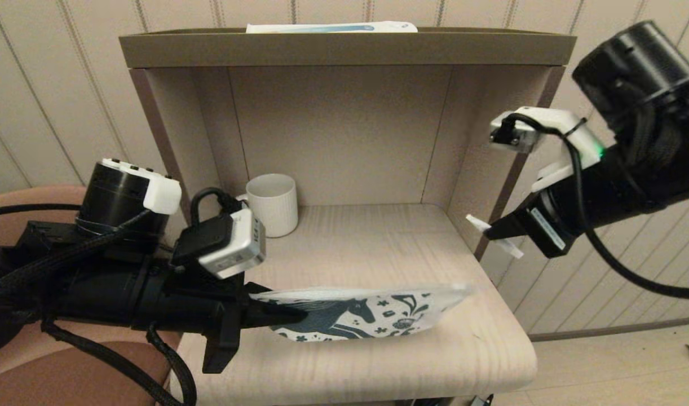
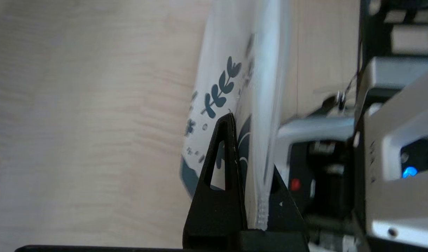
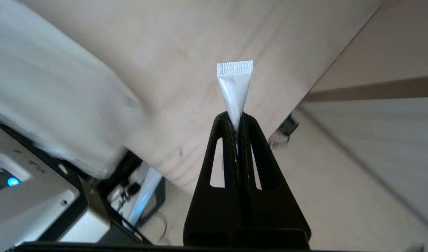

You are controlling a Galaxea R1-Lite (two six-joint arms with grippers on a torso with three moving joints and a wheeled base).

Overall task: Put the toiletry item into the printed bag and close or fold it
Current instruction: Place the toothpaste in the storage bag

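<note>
We took the printed bag [image 1: 372, 313] as our landmark: it lay lengthwise across the front of the wooden shelf [image 1: 378, 248], its long axis running side to side, lifted at one end. Our left gripper [image 1: 277, 316] was clamped shut on that left end, pinching the bag's edge between its jaws. Up and to the right of the bag, beyond its free right end and off the shelf's right edge, our right gripper [image 1: 491, 232] was shut tight on the toiletry item [image 1: 494, 235], the crimped flat end sticking out past the fingertips. We judged the tube had to travel left and down toward the bag's upper edge, and the right arm was the one carrying it. Behind the bag's left end stood a cream mug [image 1: 274, 203].
</note>
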